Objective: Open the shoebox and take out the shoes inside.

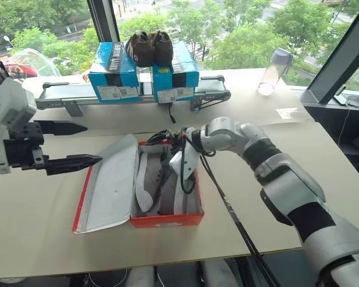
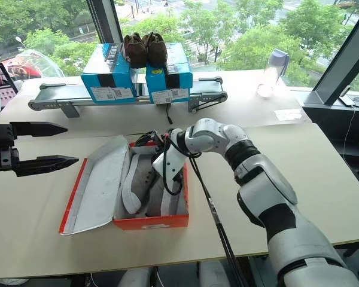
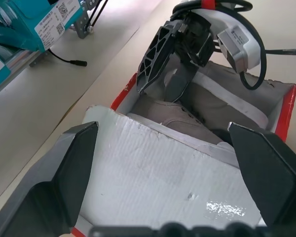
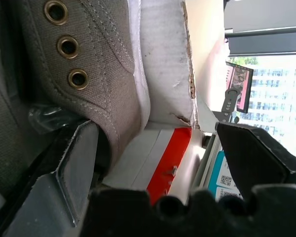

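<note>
The red shoebox (image 1: 167,220) lies open in the middle of the table, its white-lined lid (image 1: 110,185) folded flat to the left. Two grey shoes (image 1: 149,185) with white soles lie side by side inside. My right gripper (image 3: 154,94) dips into the box's far end, open. In the right wrist view, the eyelet side of a shoe (image 4: 79,59) and the box's torn white wall (image 4: 163,59) stand between its fingers. My left gripper (image 1: 93,143) hovers open above the table, just left of the lid, holding nothing.
At the back, a conveyor (image 1: 60,98) carries two blue boxes (image 1: 113,72) with dark brown shoes (image 1: 149,48) on top. A clear bottle (image 1: 274,72) stands back right. A black cable (image 1: 227,209) runs from my right arm to the table's front edge.
</note>
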You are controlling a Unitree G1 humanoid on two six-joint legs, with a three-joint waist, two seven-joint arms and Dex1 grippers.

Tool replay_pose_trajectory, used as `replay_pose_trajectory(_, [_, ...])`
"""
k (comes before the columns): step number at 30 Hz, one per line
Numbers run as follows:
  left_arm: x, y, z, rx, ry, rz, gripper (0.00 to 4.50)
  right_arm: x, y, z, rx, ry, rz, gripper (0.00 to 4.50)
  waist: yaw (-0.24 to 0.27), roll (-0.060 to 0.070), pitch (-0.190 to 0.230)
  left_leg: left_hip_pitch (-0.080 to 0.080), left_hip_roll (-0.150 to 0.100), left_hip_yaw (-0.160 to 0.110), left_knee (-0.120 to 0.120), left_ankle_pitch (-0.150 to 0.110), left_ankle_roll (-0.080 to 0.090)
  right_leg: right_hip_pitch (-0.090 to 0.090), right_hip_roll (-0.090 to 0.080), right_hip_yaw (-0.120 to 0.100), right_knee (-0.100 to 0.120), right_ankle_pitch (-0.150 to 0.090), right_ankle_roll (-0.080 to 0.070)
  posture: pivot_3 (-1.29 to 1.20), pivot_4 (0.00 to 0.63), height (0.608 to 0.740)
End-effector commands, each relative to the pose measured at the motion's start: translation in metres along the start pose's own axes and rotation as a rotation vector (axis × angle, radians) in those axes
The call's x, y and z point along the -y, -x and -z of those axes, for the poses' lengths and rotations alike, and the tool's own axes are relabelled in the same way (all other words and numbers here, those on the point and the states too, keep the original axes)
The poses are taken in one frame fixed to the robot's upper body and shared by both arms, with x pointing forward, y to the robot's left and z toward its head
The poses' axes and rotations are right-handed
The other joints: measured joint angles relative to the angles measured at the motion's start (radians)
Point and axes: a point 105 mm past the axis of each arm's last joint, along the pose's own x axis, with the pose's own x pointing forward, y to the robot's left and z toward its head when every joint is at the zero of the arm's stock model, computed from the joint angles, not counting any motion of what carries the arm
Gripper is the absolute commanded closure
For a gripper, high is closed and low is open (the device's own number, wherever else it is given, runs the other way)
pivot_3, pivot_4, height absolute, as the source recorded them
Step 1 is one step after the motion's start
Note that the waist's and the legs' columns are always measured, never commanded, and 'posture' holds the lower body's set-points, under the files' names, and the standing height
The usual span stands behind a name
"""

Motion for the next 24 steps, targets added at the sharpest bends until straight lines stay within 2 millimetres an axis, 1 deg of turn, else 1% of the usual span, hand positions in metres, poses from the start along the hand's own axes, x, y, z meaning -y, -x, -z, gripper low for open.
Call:
replay_pose_trajectory(1, [0.005,0.006,-0.007,0.016,-0.025,-0.018,0.0,-0.007,-0.011,-0.007,0.036,0.003,-0.033,0.06,-0.003,0.0,0.0,0.0,0.0,0.0,0.0,0.0,0.0,0.0,0.0,0.0,0.0,0.0,0.0,0.0,0.15,0.74])
replay_pose_trajectory(5, [0.006,0.007,-0.007,0.017,-0.022,-0.026,0.0,-0.007,-0.012,-0.008,0.05,-0.02,-0.035,1.05,-0.005,0.0,0.0,0.0,0.0,0.0,0.0,0.0,0.0,0.0,0.0,0.0,0.0,0.0,0.0,0.0,0.15,0.74])
replay_pose_trajectory(6, [0.007,0.007,-0.007,0.018,-0.022,-0.027,0.0,-0.007,-0.012,-0.009,0.053,-0.024,-0.036,1.52,-0.005,0.0,0.0,0.0,0.0,0.0,0.0,0.0,0.0,0.0,0.0,0.0,0.0,0.0,0.0,0.0,0.15,0.74])
replay_pose_trajectory(9, [0.007,0.007,-0.007,0.021,-0.022,-0.03,0.0,-0.006,-0.011,-0.009,0.06,-0.03,-0.032,2.47,-0.008,0.0,0.0,0.0,0.0,0.0,0.0,0.0,0.0,0.0,0.0,0.0,0.0,0.0,0.0,0.0,0.15,0.74])
replay_pose_trajectory(10, [0.007,0.007,-0.007,0.022,-0.022,-0.03,0.0,-0.006,-0.01,-0.009,0.063,-0.031,-0.029,2.85,-0.01,0.0,0.0,0.0,0.0,0.0,0.0,0.0,0.0,0.0,0.0,0.0,0.0,0.0,0.0,0.0,0.15,0.74])
replay_pose_trajectory(11, [0.006,0.006,-0.007,0.023,-0.022,-0.029,0.0,-0.004,-0.009,-0.01,0.065,-0.034,-0.019,3.13,-0.012,0.0,0.0,0.0,0.0,0.0,0.0,0.0,0.0,0.0,0.0,0.0,0.0,0.0,0.0,0.0,0.15,0.74])
replay_pose_trajectory(12, [0.006,0.006,-0.007,0.025,-0.023,-0.029,0.0,-0.002,-0.008,-0.009,0.066,-0.041,-0.005,3.54,-0.014,0.0,0.0,0.0,0.0,0.0,0.0,0.0,0.0,0.0,0.0,0.0,0.0,0.0,0.0,0.0,0.15,0.74])
replay_pose_trajectory(14, [0.006,0.004,-0.007,0.029,-0.021,-0.023,0.0,0.001,-0.006,-0.009,0.069,-0.051,0.013,4.21,-0.019,0.0,0.0,0.0,0.0,0.0,0.0,0.0,0.0,0.0,0.0,0.001,0.0,0.0,0.0,0.0,0.15,0.74])
replay_pose_trajectory(15, [0.007,0.003,-0.007,0.03,-0.021,-0.017,0.0,0.002,-0.005,-0.009,0.07,-0.052,0.02,4.47,-0.021,0.0,0.0,0.0,0.0,0.0,0.0,0.0,0.0,0.0,0.0,0.001,0.0,0.0,0.0,0.0,0.15,0.74])
replay_pose_trajectory(19, [0.006,0.0,-0.006,0.042,-0.015,-0.007,0.0,0.017,0.003,-0.009,0.074,-0.047,0.086,4.47,-0.024,0.0,0.0,0.0,0.0,0.0,0.0,0.0,0.0,-0.001,0.0,0.001,0.001,0.0,0.0,0.0,0.15,0.74])
replay_pose_trajectory(21, [0.005,-0.002,-0.006,0.047,-0.014,-0.002,0.0,0.028,0.007,-0.009,0.073,-0.048,0.137,4.47,-0.023,0.0,0.0,0.0,0.0,0.0,0.0,0.0,0.0,-0.001,0.0,0.001,0.001,0.0,0.0,0.0,0.15,0.74])
replay_pose_trajectory(24, [0.002,-0.007,-0.006,0.053,-0.016,0.017,0.0,0.051,0.018,-0.008,0.07,-0.063,0.236,4.47,-0.022,0.0,0.0,0.0,0.0,0.0,0.0,0.0,0.0,0.0,0.0,0.001,0.001,0.0,0.0,0.0,0.15,0.74])
